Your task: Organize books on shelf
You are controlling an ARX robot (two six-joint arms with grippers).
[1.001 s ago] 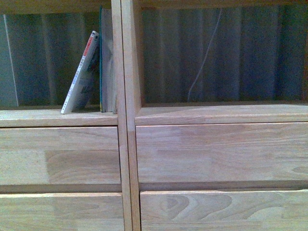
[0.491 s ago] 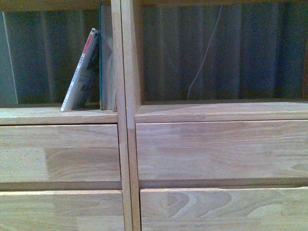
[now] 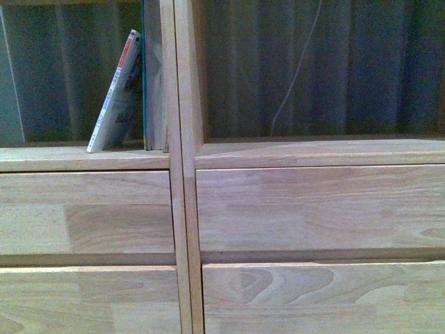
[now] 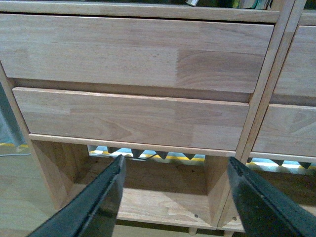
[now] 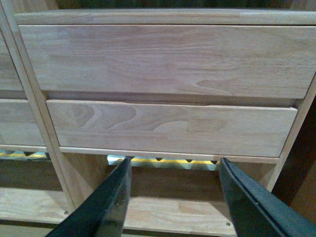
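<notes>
In the front view the pale wooden shelf [image 3: 182, 167] fills the frame. A white book with red spine marks [image 3: 115, 94] leans right in the upper left cubby. A slim book with a teal-blue edge [image 3: 144, 76] stands upright against the divider beside it. Neither gripper shows in the front view. My left gripper [image 4: 175, 170] is open and empty, facing the left column's drawer fronts [image 4: 133, 49] and the low cubby. My right gripper [image 5: 174, 168] is open and empty, facing the right column's drawers [image 5: 168, 59].
The upper right cubby [image 3: 320, 69] holds no books; a thin white cord [image 3: 295, 76] hangs behind it before a dark curtain. The low open cubbies [image 4: 163, 192] show a yellow-striped floor strip behind. A dark upright [image 5: 303, 168] stands beside the shelf.
The shelf has slid up a little in the front view, so the camera has dipped slightly. The books have not moved.
</notes>
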